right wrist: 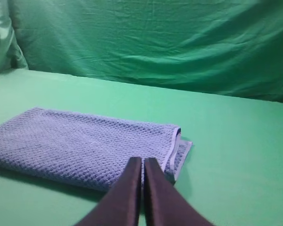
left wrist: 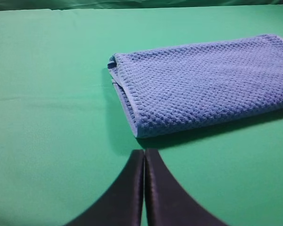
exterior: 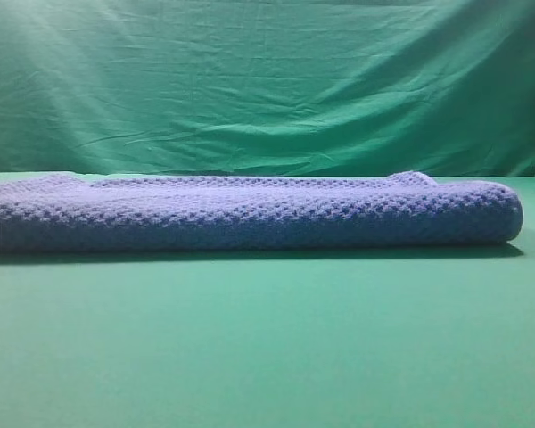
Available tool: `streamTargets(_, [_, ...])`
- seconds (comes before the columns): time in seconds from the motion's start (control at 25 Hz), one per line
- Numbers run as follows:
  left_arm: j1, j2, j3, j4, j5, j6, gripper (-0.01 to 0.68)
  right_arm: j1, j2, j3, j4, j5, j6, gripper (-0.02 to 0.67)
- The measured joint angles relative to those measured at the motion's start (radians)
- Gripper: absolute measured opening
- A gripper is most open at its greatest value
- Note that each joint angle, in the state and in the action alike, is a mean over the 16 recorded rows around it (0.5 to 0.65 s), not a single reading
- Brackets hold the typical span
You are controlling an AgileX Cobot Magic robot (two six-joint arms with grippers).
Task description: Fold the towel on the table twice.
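Wrinkled green fabric backdrop [exterior: 267,80] behind smooth bright green table [exterior: 267,339] | blue-grey waffle-knit towel [left wrist: 203,84], layered, lies just ahead of our left gripper [left wrist: 144,155] and right gripper [right wrist: 142,162] | both pressed together, empty | folding looks done; next, we judge, only withdrawal.

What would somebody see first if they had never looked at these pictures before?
First, the big blue-grey waffle-knit towel, lying folded in layers across the middle of the smooth bright green table. Behind it hangs a wrinkled green fabric backdrop. In each wrist view a dark gripper shows at the bottom edge, the left gripper and the right gripper, both shut and holding nothing, with the towel just beyond them.
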Motion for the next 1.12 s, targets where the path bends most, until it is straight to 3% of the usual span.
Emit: streamTargets(1.12, [0.0, 0.0, 0.005, -0.008, -0.02, 0.001, 0.0, 0.0, 0.0, 0.231, -0.008, -0.036, -0.028, 0.0])
